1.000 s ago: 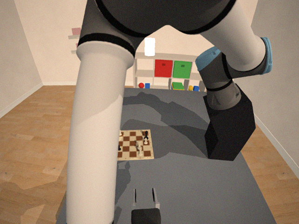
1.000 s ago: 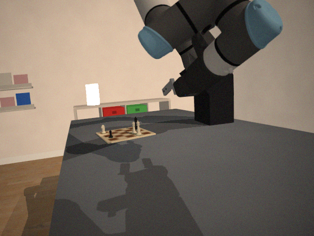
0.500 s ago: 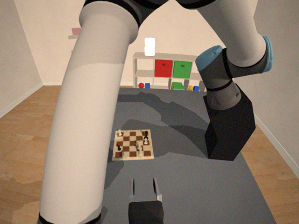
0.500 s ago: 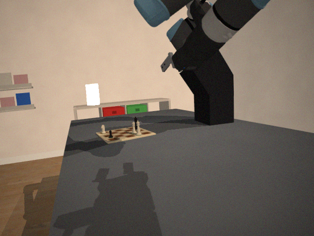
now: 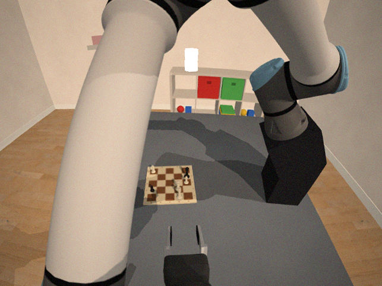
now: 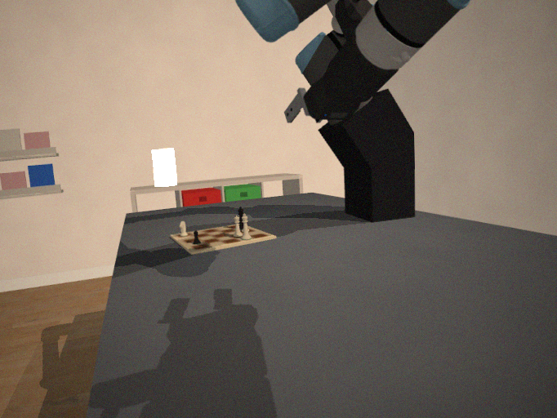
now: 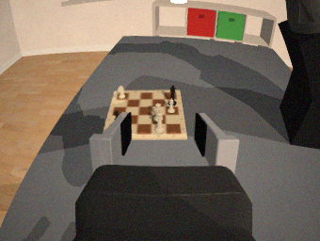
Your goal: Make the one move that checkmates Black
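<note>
The gripper (image 7: 164, 136) hangs well short of the chessboard (image 5: 169, 185) on the bench (image 5: 253, 223), fingers spread wide and empty, so it should probably drop straight over the mating white piece, avoiding its close neighbours.

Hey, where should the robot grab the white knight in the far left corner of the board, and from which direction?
Take the white knight around its narrow middle, coming straight down from above with the open gripper. It stands upright and alone in its corner of the board, with the neighbouring squares free, so the jaws have room either side. A side approach risks tipping it, and its finer shape is too small to judge.
</note>
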{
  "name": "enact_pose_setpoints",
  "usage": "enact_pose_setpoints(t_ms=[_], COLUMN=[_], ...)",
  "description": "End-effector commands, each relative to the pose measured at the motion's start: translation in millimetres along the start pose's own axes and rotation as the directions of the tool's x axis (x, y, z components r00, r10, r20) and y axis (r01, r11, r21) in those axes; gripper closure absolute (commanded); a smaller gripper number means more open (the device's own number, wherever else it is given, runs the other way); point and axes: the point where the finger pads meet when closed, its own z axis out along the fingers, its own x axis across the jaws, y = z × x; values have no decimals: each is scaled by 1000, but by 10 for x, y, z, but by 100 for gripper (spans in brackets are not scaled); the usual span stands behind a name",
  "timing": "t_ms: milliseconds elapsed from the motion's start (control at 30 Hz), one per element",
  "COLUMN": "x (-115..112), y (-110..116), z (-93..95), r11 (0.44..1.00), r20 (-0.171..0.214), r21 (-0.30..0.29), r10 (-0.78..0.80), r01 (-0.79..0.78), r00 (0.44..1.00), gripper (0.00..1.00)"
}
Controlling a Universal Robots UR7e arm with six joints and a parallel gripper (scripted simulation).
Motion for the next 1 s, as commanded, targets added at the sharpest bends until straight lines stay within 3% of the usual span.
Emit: enact_pose_setpoints(t_ms=[0,67,200,367,567,633,967], x=[-1,-1,6,28,81,81,208], y=[-12,-12,-10,-3,17,17,88], z=[108,108,246,500,900,900,1654], r11=[1000,1000,1000,999,993,993,953], r20=[-38,-38,-91,-189,-346,-346,-627], r21=[-2,-2,-6,-16,-40,-40,-110], r10=[9,9,22,46,87,87,154], r01=[-9,-9,-22,-50,-107,-107,-284], r00=[999,999,996,981,934,934,763], gripper=[0,0,0,0,0,0,0])
